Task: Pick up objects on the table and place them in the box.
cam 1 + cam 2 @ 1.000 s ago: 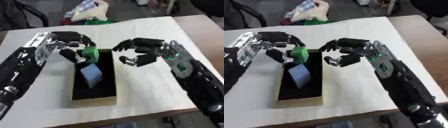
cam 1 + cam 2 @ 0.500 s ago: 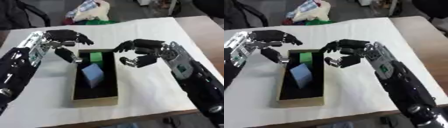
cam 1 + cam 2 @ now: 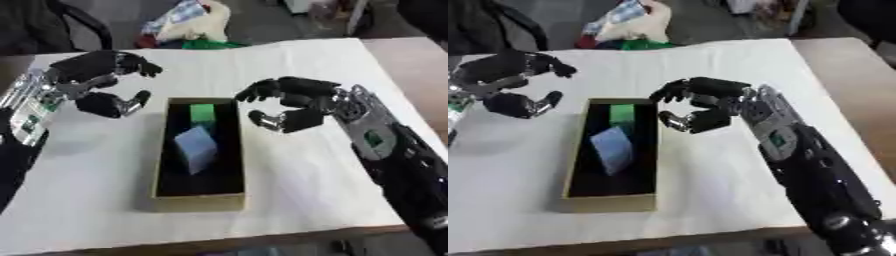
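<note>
Between the earlier frames and this one, the left hand (image 3: 103,90) had let go of the green block (image 3: 203,112) and drawn back to the left of the box (image 3: 198,200), leaving the block inside at the far end. Seen from the left eye, that hand hung over the white table (image 3: 297,165) with its fingers curled and spread, holding nothing. The long, shallow cardboard box lay lengthwise in the middle, dark inside, and a pale blue block (image 3: 198,148) leaned tilted near its centre, just nearer than the green one. Seen from the right eye, the right hand (image 3: 707,106) hovered just beside the box's far right corner, fingers curled with a gap to the thumb, also empty. Behind the table lay a heap of cloth or bags (image 3: 627,27). No other loose object showed on the tabletop, so the task looked close to finished. Both blocks seemed light and stiff, perhaps foam or plastic, unlikely to break or slip; if either needed shifting, a pinch across two opposite flat faces would probably serve best.
</note>
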### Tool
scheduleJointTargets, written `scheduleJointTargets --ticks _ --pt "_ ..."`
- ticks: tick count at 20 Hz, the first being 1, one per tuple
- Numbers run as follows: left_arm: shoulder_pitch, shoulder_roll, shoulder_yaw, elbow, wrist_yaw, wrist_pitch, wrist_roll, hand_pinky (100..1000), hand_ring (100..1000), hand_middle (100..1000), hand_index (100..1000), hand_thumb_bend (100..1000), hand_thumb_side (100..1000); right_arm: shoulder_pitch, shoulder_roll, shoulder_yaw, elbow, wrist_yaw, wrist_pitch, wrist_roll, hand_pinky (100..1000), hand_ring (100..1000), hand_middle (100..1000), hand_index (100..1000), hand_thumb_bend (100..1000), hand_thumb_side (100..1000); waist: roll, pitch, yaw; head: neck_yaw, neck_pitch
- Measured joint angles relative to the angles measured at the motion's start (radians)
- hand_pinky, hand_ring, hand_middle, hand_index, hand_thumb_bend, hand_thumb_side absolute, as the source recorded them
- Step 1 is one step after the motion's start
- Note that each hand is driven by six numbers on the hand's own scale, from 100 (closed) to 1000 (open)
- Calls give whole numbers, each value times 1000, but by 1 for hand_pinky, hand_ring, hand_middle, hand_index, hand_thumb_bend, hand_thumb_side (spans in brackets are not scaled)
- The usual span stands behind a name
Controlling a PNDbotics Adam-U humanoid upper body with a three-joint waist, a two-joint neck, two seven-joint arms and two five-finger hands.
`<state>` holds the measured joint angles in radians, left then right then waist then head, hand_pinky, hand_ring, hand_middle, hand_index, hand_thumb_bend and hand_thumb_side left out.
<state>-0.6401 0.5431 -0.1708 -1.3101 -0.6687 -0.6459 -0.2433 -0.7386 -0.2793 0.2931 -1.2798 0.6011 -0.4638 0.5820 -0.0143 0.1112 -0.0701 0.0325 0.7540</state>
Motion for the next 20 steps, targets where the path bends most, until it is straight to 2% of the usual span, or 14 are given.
scheduleJointTargets --ticks 6,10,20 --pt "138 -28 57 -142 87 75 85 807 705 688 918 100 882 40 -13 -40 -48 18 25 -46 801 850 857 962 100 997 -6 1 9 29 -3" --pt "209 -52 73 -228 142 128 94 804 702 683 917 100 886 60 -18 -60 -75 29 40 -71 800 850 857 963 100 993 -8 9 14 49 -3" --pt "229 -67 90 -344 289 262 -3 803 700 682 917 100 894 71 -18 -73 -97 39 58 -90 800 849 856 962 100 992 -11 9 15 61 -3"
